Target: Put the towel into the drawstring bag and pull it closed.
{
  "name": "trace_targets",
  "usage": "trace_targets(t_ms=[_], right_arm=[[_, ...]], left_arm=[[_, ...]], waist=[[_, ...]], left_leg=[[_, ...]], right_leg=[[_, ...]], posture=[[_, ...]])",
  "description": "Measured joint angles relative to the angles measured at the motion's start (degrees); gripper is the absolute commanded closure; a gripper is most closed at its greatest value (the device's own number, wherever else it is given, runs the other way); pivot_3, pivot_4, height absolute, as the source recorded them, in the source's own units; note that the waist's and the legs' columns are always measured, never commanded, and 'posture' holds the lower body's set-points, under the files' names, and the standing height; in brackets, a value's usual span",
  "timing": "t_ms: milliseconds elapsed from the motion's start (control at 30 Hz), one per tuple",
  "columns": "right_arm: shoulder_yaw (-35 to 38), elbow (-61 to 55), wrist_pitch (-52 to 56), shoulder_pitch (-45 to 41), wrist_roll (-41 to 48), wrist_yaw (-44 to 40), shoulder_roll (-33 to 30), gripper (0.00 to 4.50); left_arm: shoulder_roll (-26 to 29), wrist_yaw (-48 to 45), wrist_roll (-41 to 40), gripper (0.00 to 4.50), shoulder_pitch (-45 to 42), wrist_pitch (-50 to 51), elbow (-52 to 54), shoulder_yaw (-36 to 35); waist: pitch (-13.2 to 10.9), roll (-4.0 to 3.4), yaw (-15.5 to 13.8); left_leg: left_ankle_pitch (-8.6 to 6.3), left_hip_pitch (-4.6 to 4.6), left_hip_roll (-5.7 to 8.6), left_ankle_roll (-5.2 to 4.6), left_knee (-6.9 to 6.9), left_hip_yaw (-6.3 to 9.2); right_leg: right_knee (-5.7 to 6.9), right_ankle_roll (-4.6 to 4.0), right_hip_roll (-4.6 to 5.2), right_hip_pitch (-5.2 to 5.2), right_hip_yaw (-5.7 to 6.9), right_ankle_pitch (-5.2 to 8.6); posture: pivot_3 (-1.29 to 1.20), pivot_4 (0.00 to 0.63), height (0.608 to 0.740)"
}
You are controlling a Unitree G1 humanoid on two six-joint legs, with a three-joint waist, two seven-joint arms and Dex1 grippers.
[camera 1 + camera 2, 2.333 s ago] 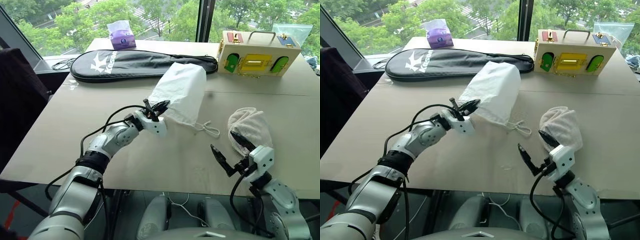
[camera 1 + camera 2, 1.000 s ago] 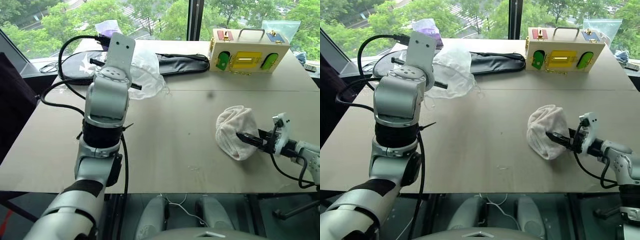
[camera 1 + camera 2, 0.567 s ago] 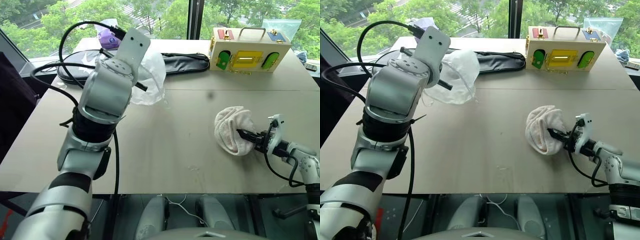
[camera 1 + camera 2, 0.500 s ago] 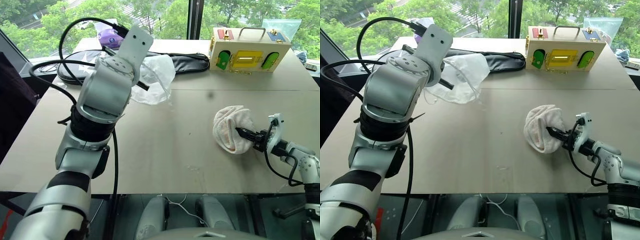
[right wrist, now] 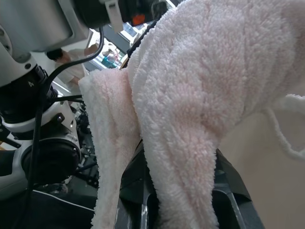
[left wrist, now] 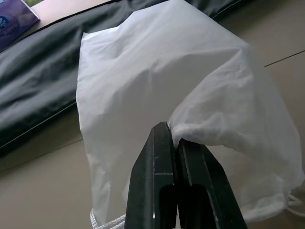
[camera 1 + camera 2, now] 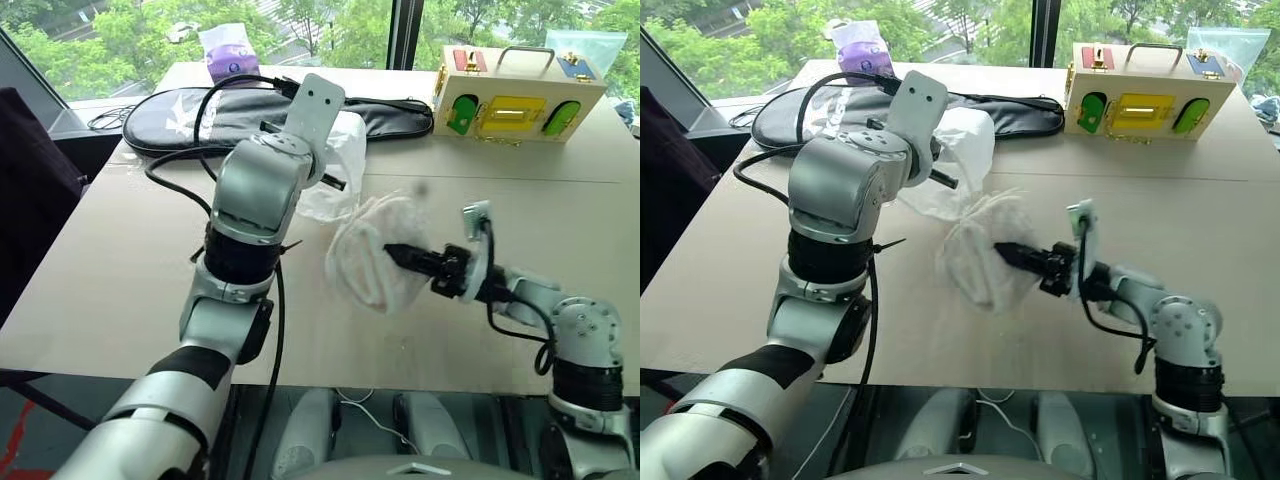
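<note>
Left eye view: the towel (image 7: 375, 250) is pinched in the right gripper (image 7: 400, 255), held off the table (image 7: 120, 270) just beside the drawstring bag (image 7: 335, 170), whose fabric is clamped between the pressed-together fingers of the left gripper (image 6: 177, 148). The bag mouth looks only partly open, so the towel could get shoved against the fabric or snagged on a cord. Behind sit a black racket case (image 7: 200, 115), a wooden latch box (image 7: 515, 100) and windows onto trees.

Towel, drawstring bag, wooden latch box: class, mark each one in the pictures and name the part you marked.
towel (image 7: 365, 262), left eye view, the fluffy bulge left of the fingertips.
drawstring bag (image 6: 157, 71), left wrist view, the upper cloth panel.
wooden latch box (image 7: 512, 109), left eye view, the yellow middle door.
</note>
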State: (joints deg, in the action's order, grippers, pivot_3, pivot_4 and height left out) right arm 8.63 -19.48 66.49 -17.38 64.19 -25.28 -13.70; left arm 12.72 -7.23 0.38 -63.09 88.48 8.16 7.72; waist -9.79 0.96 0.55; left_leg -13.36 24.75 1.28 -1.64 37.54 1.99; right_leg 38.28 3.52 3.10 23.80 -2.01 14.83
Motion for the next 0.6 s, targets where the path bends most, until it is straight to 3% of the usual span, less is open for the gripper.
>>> trace_targets(t_ms=[267,600], right_arm=[[-5.82,2.72,-1.22,-3.48,-1.01,2.82,4.55,4.46],[-7.38,22.05,-8.08,-13.02,-8.15,-3.96,6.15,4.46]], left_arm=[[-2.57,0.17,-0.76,4.50,-0.03,-0.48,0.21,-2.34],[5.65,-5.50,-6.27,4.50,0.43,2.09,6.53,3.10]], waist=[[0.00,0.00,0.38],[0.00,-0.01,0.56]], left_leg=[[0.06,-0.19,0.06,0.07,0.02,-0.02],[0.14,-0.26,0.05,0.17,0.07,-0.04]], right_leg=[[0.31,0.00,-0.22,0.01,-0.03,0.00],[0.55,-0.01,-0.31,0.03,-0.12,0.01]], posture=[[0.00,0.150,0.740],[0.00,0.150,0.740]])
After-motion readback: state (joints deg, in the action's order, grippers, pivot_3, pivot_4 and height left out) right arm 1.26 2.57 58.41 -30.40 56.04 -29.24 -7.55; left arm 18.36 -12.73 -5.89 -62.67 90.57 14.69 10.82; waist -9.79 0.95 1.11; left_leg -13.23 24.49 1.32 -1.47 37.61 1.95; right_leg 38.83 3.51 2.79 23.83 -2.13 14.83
